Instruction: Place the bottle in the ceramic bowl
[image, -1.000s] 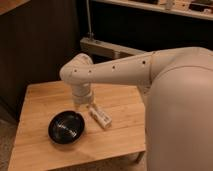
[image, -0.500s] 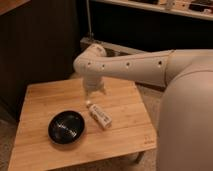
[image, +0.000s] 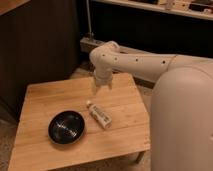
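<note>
The slim white bottle (image: 99, 114) lies on its side on the wooden table (image: 52, 95), just right of the bowl and apart from it. The glossy black ceramic bowl (image: 66, 127) stands at the table's front left and holds nothing. My gripper (image: 101, 86) hangs from the white arm (image: 135, 62) above the table's back middle, well above and behind the bottle. It holds nothing that I can see.
My white body (image: 185, 125) fills the right side, past the table's right edge. A dark cabinet (image: 40, 45) stands behind the table on the left. A metal post and box (image: 90, 42) stand behind the table.
The arm has drawn back from above the bottle to over the table's rear. The bottle and bowl have not moved.
</note>
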